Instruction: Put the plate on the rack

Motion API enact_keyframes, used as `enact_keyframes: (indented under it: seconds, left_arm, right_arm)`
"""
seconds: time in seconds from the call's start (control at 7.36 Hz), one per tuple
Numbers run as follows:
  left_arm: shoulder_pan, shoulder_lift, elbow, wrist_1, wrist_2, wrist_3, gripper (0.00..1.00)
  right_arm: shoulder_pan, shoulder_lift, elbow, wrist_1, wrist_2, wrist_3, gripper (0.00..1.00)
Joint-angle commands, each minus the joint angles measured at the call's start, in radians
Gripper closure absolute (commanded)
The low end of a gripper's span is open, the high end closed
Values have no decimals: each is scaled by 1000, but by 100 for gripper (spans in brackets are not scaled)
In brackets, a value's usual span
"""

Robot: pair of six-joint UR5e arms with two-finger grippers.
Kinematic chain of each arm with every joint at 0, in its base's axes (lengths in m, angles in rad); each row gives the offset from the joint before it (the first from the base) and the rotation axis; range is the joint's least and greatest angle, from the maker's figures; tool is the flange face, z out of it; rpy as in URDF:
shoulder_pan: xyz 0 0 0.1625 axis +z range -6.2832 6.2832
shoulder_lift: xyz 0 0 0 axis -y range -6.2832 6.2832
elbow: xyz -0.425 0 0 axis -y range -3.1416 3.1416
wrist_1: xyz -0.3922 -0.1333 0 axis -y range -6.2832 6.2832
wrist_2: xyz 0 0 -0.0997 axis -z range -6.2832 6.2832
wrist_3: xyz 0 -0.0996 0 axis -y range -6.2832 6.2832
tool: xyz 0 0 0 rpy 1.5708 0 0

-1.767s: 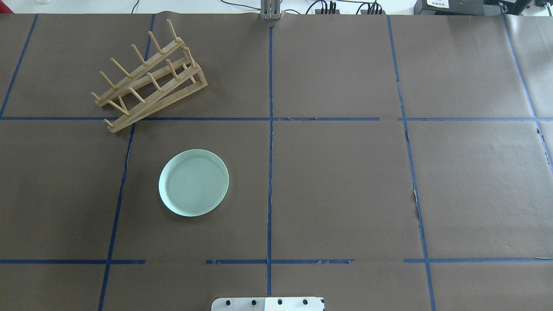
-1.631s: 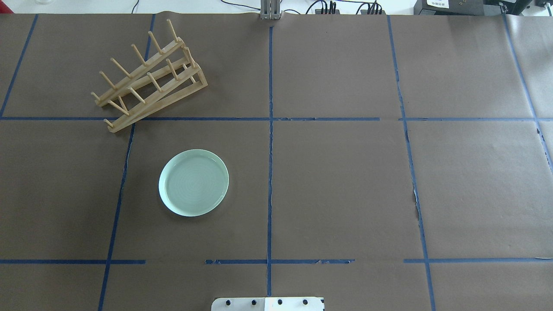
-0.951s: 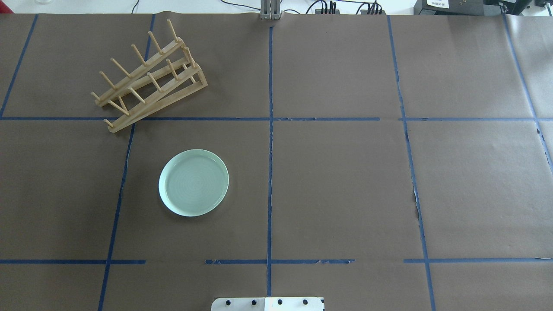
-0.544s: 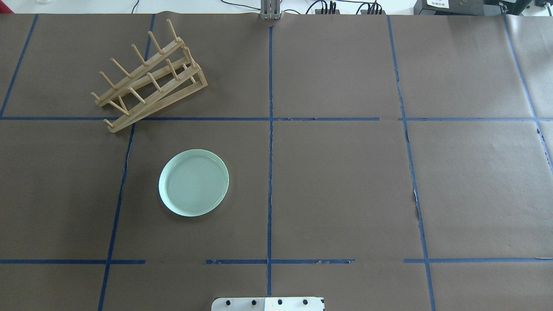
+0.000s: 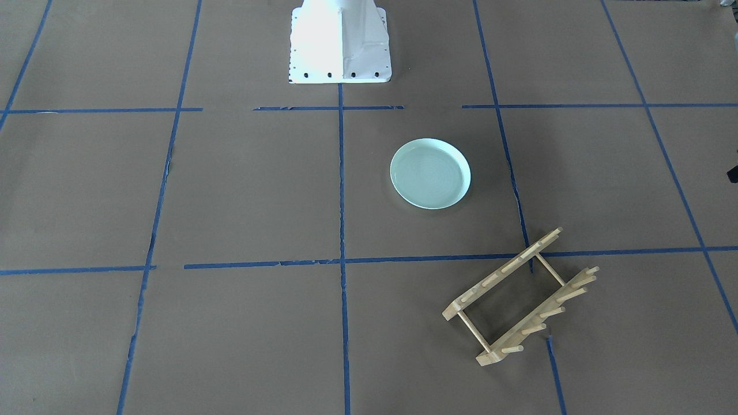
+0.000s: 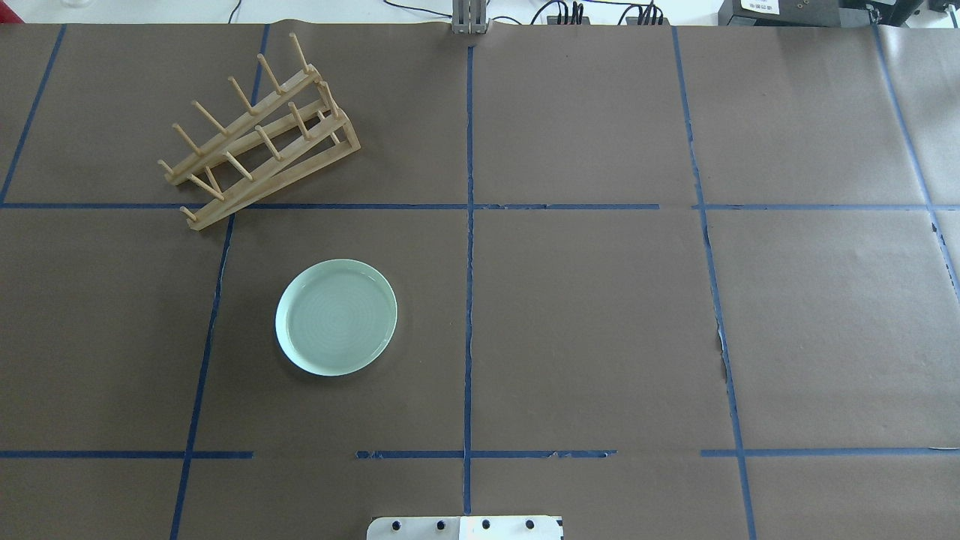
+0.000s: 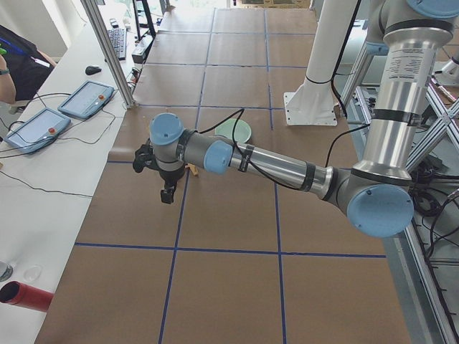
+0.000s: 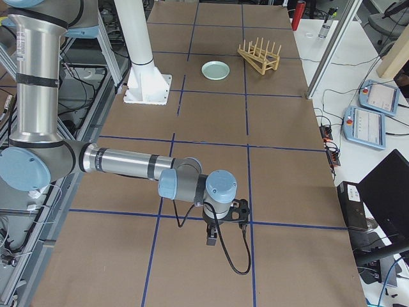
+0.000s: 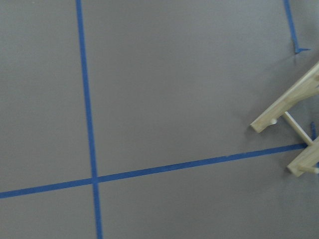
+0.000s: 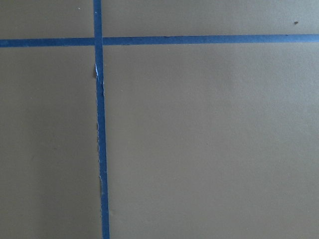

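The pale mint-green plate (image 6: pixel 336 316) lies flat on the brown paper, left of the middle; it also shows in the front view (image 5: pixel 430 173) and the right side view (image 8: pixel 215 70). The light-wood rack (image 6: pixel 259 135) stands slanted behind it, apart from it, and shows in the front view (image 5: pixel 519 297). One end of the rack (image 9: pixel 294 129) is at the right edge of the left wrist view. My left gripper (image 7: pixel 168 192) hangs above the table beyond the rack's outer side. My right gripper (image 8: pixel 211 240) hangs over bare paper far from both. I cannot tell whether either is open.
The white robot base (image 5: pixel 340 40) stands at the near edge (image 6: pixel 465 527). Blue tape lines grid the paper. Operator tablets (image 7: pixel 86 99) and a red cylinder (image 7: pixel 25 295) lie on the white bench past the table's far edge.
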Motion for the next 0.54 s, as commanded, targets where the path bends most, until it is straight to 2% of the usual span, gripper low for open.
enact_keyframes:
  seconds: [0.0, 0.27, 0.41]
  left_arm:
    - [174, -87, -82, -40, 24, -182, 0]
    - [390, -254, -58, -35, 128, -608, 0]
    - [480, -301, -49, -32, 205, -770, 0]
  right_arm:
    - [1, 0, 0, 0, 0, 0, 0]
    - [1, 0, 0, 0, 0, 0, 0]
    - [1, 0, 0, 0, 0, 0, 0]
